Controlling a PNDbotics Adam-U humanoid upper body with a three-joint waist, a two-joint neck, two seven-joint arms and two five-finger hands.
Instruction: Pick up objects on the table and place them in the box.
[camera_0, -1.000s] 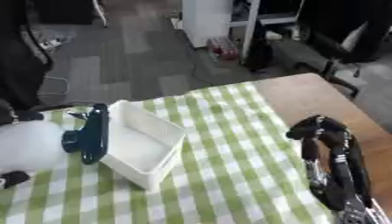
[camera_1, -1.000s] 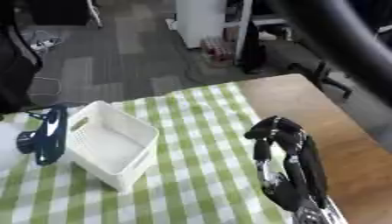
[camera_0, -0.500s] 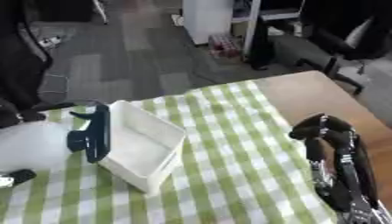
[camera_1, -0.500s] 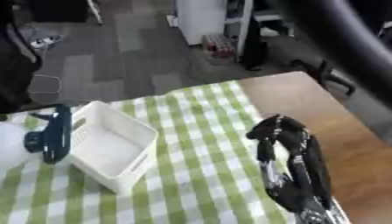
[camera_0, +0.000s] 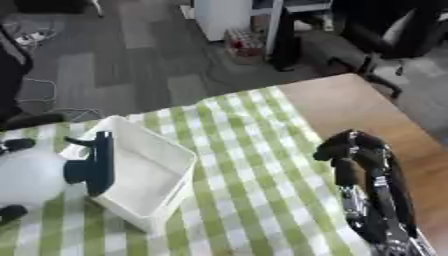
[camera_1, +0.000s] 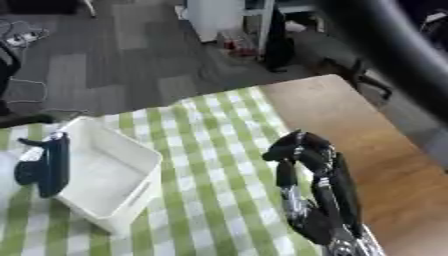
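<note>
- Box (camera_0: 144, 172) of white plastic, shallow and rectangular, sits askew on the left part of the green-and-white checked cloth (camera_0: 254, 165), one corner pointing toward the robot; its inside looks bare.
- Dark blue object (camera_0: 98, 162), long and flat, stands at the box's left rim, touching or just over it; its exact shape is blurred.
- White rounded mass (camera_0: 31, 177) lies left of that object, with small dark bits (camera_0: 12, 212) beside it at the view's left edge; what they are cannot be told.
- Right hand (camera_1: 306, 165) rises from the lower right over the cloth's right side, well apart from the box, its fingers (camera_0: 337, 150) curled inward and holding nothing.
- Left hand is not clearly visible.
- Wooden worktop (camera_0: 367, 107) shows bare to the right of the cloth.
- Grey carpet floor (camera_0: 140, 60) and a black office chair (camera_0: 394, 35) lie beyond the far edge.
</note>
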